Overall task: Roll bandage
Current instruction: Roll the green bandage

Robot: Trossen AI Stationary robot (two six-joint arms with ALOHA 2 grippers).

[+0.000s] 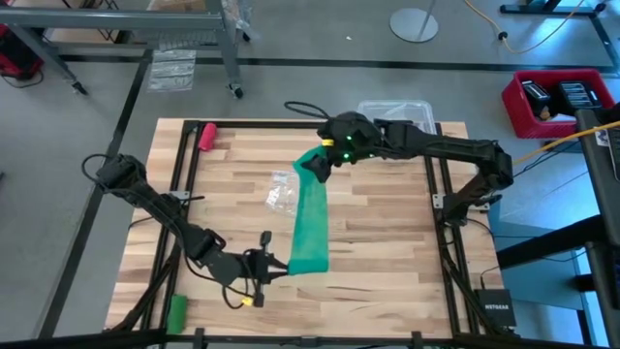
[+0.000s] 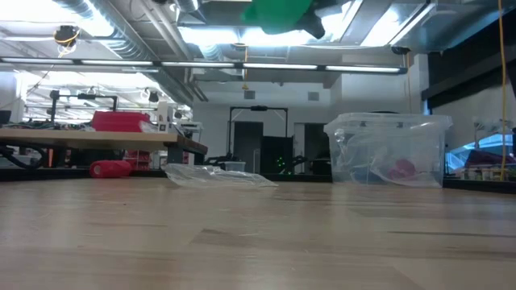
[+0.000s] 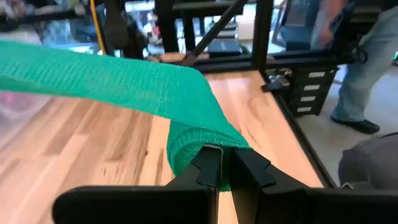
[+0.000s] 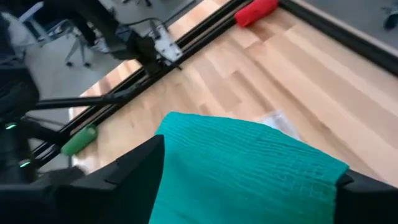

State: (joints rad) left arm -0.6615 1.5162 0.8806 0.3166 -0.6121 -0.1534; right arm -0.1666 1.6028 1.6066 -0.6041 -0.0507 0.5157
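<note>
Bandage (image 1: 312,225) strung out as a flat strip between both tools, far end about to go loose.

Left tool (image 1: 279,269) hangs at 6 o'clock above the worktop (image 1: 387,252), pinched shut on the near end of the bandage; right tool (image 1: 323,161) at 12 o'clock has its fingers spread wide either side of the far end, which drapes between them with no real grip, lifted off the wood. Risk, I'd say: the far end drops and folds or twists, so the roll starts crooked; any tug from the left tool could drag the strip onto the crumpled plastic wrapper (image 1: 282,192) just beside it on the left. Clear bin (image 1: 418,111) crowds the right arm at 1 o'clock; pink-red roll (image 1: 207,134) at 11 and small green roll (image 1: 177,310) at 7 are well apart. Most open room is at 3 to 5 o'clock.
</note>
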